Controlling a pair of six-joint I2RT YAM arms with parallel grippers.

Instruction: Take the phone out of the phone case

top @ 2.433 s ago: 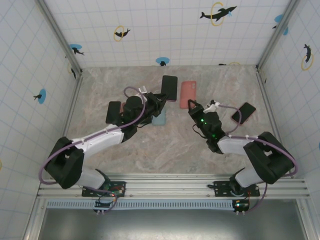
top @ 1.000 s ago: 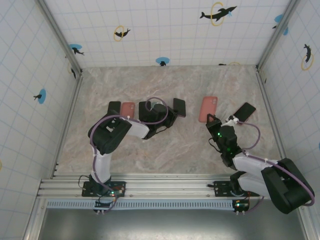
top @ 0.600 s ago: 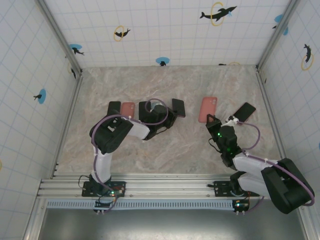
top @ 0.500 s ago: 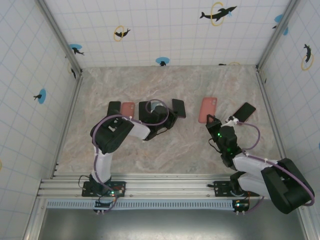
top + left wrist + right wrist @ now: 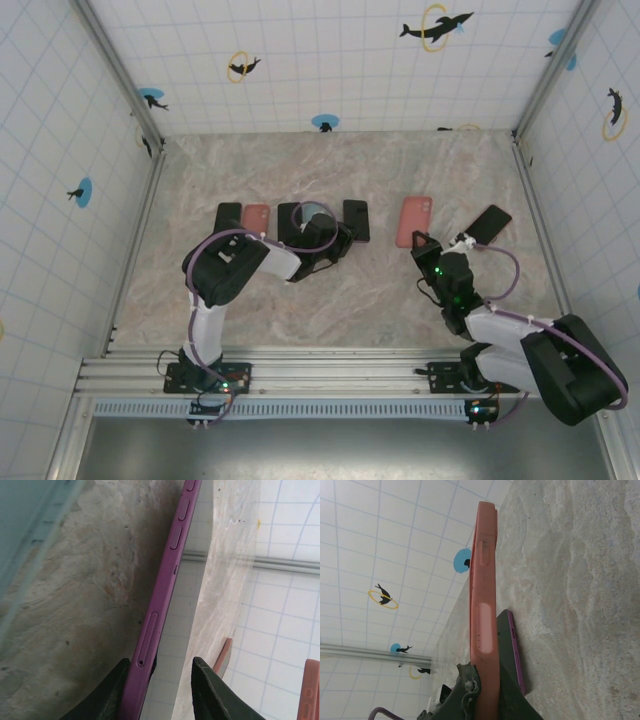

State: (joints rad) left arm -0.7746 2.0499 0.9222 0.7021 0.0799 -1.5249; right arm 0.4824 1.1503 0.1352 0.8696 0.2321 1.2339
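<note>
The phone point(image 5: 356, 220), black with a purple edge, lies flat on the marble table just right of my left gripper point(image 5: 342, 232). In the left wrist view its purple edge point(image 5: 165, 585) runs between my jaws. The left finger touches that edge, and a gap separates the right finger from the glossy screen, so the left gripper point(image 5: 162, 662) is open around it. My right gripper point(image 5: 418, 240) is shut on the near end of the salmon phone case point(image 5: 414, 218). In the right wrist view the case point(image 5: 485, 580) stands edge-on in the right gripper point(image 5: 487, 677), with the phone point(image 5: 512, 645) behind it.
Left of my left gripper lie a black phone point(image 5: 229, 217), a salmon case point(image 5: 256, 217) and another dark phone point(image 5: 293, 215). A black phone point(image 5: 492, 223) lies at the right near the tiled wall point(image 5: 580, 150). Metal rails edge the table.
My left gripper has opened off the phone, which has settled flat and squared up on the table. The right gripper has moved right and down, shut on the salmon case.
</note>
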